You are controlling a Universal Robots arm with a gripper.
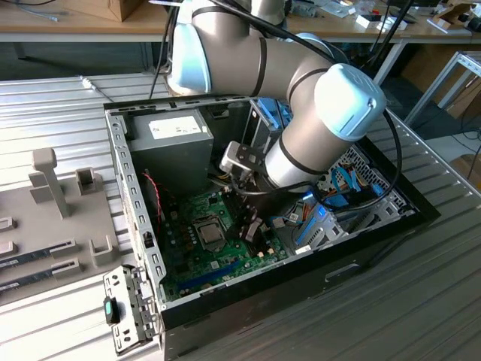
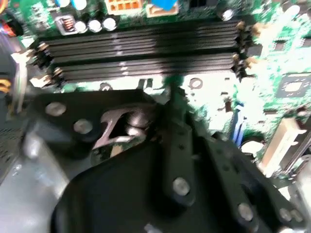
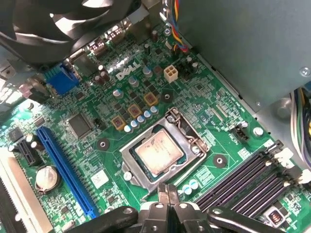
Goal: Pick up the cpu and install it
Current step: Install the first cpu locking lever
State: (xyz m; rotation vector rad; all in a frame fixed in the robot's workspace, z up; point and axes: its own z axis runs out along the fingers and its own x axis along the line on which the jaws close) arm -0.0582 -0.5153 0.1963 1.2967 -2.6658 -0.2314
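The cpu (image 3: 158, 154) is a small square chip with a silver-grey top. It lies flat inside the metal socket frame (image 3: 192, 138) on the green motherboard (image 3: 214, 121). In the exterior view the cpu (image 1: 212, 233) sits mid-board inside the open computer case (image 1: 248, 301). My gripper (image 3: 167, 194) hovers just off one edge of the socket, its two fingertips pressed together with nothing between them. The exterior view puts the gripper (image 1: 252, 226) low over the board, to the right of the cpu. In the second wrist view the gripper (image 2: 171, 94) points toward the black memory slots (image 2: 146, 53).
A grey power-supply box (image 1: 169, 139) fills the case's back corner. A black fan (image 3: 63, 22) overhangs the board. A blue expansion slot (image 3: 65, 167) and black memory slots (image 3: 243, 179) flank the socket. Cables (image 1: 338, 192) crowd the case's right side. Grey fixtures (image 1: 52, 184) stand on the table outside.
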